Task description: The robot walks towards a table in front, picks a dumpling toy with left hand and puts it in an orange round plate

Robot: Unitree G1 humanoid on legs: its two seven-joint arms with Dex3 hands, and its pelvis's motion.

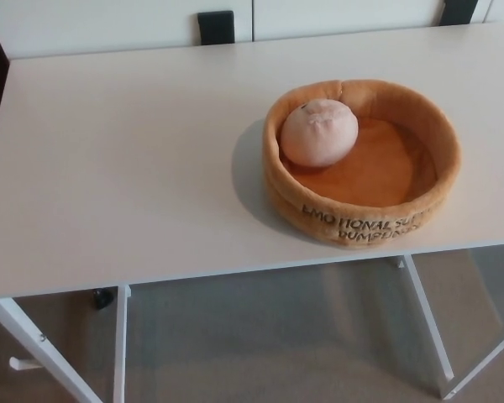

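Dumpling toy [318, 133], pale pink and round, inside the orange round plate [363, 216], resting against its left inner wall, on the white table [126, 168] toward the right front edge; neither hand in view, fingers unseen.

you have a white table [126, 168] on white legs over grey carpet. the only thing directly on it is the orange round plate [363, 214], a soft walled dish near the front right edge.
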